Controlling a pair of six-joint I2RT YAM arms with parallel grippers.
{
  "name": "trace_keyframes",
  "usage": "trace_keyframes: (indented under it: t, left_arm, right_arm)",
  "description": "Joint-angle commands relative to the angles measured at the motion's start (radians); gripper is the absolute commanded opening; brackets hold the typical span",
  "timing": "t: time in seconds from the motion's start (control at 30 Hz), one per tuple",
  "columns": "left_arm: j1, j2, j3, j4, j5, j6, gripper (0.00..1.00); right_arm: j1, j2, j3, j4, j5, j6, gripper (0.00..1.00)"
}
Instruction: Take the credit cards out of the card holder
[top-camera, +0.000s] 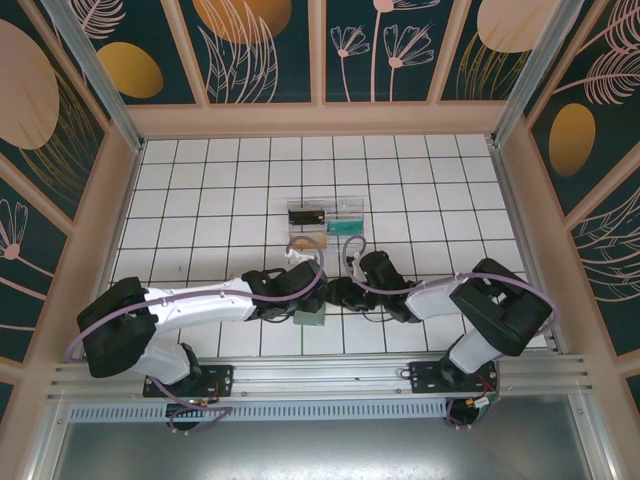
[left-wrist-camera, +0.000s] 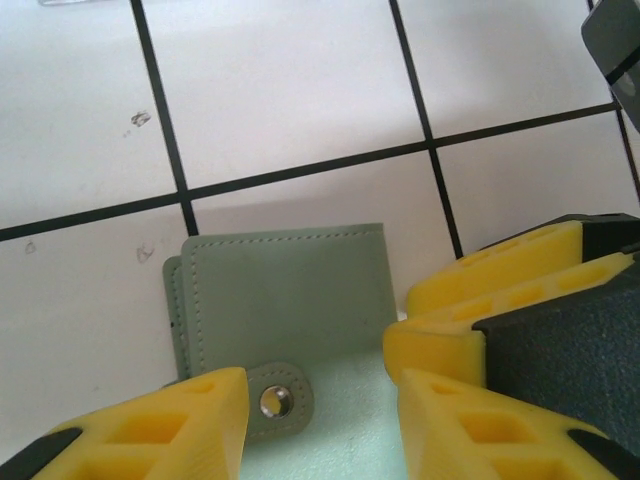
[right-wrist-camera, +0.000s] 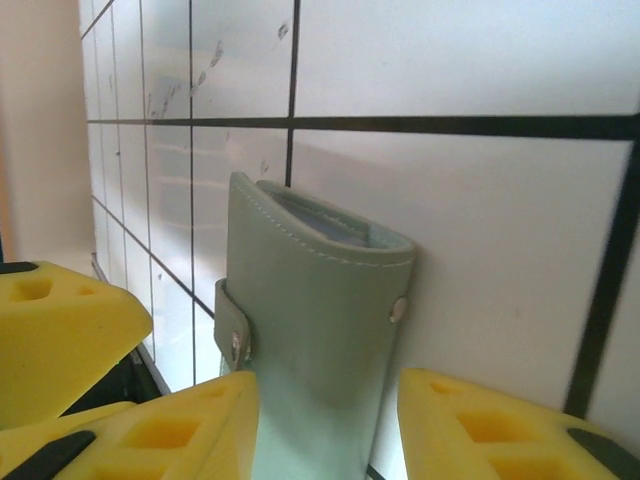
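The card holder (top-camera: 310, 318) is a grey-green folded wallet lying on the tiled table between both arms. In the left wrist view the card holder (left-wrist-camera: 285, 290) runs between the half-open jaws of my left gripper (left-wrist-camera: 322, 420). The left finger overlaps its edge by the loose snap tab (left-wrist-camera: 272, 400). In the right wrist view the card holder (right-wrist-camera: 320, 320) sits inside my open right gripper (right-wrist-camera: 328, 430), with a thin gap at the right finger. Its mouth shows a blue-grey lining; the credit cards are hidden inside. My left gripper (top-camera: 300, 300) and my right gripper (top-camera: 327, 303) meet over it.
A clear compartmented tray (top-camera: 327, 218) stands two tiles beyond the wallet, holding dark and teal items. The right gripper's yellow fingers (left-wrist-camera: 500, 290) crowd the left wrist view's right side. Wooden walls ring the table.
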Motion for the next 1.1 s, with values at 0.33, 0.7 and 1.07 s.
trace_keyframes:
  t: [0.33, 0.7, 1.07]
  left_arm:
    - [0.002, -0.033, -0.083, 0.043, -0.019, -0.013, 0.43]
    - [0.002, 0.025, -0.064, 0.038, -0.03, 0.015, 0.43]
    - [0.001, 0.095, -0.029, -0.005, -0.081, 0.023, 0.4]
  right_arm:
    - [-0.04, 0.083, 0.099, -0.056, 0.029, -0.058, 0.46]
    - [-0.026, 0.143, 0.127, -0.052, 0.019, -0.054, 0.39]
    - [-0.008, 0.168, 0.138, -0.065, 0.027, -0.052, 0.25]
